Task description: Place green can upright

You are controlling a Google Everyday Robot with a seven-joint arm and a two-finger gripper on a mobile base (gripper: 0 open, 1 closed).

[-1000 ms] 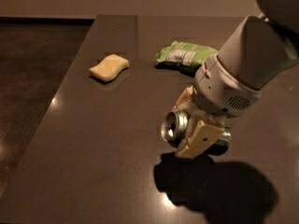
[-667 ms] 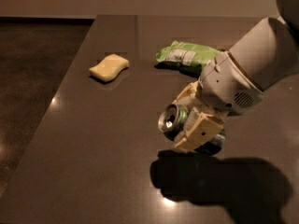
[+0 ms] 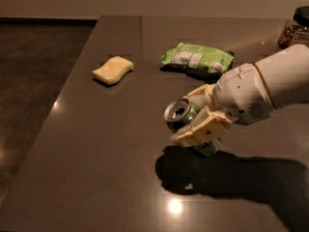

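The green can (image 3: pixel 181 115) is held between the cream fingers of my gripper (image 3: pixel 195 117), a little above the dark table (image 3: pixel 111 144). The can is tilted, its silver top with the opening facing left and toward the camera. Its green body shows partly below the lower finger (image 3: pixel 203 129); the rest is hidden by the fingers. My white arm (image 3: pixel 260 91) comes in from the right. The gripper's shadow lies on the table under it.
A flat light-green snack bag (image 3: pixel 198 58) lies behind the gripper. A yellow sponge (image 3: pixel 112 70) lies at the back left. A jar (image 3: pixel 295 28) stands at the far right corner. The table's left edge runs from top centre down to bottom left.
The arm has swung lower and more level, coming from the right. The held can has tipped, its top turning further upward, and stayed about in place.
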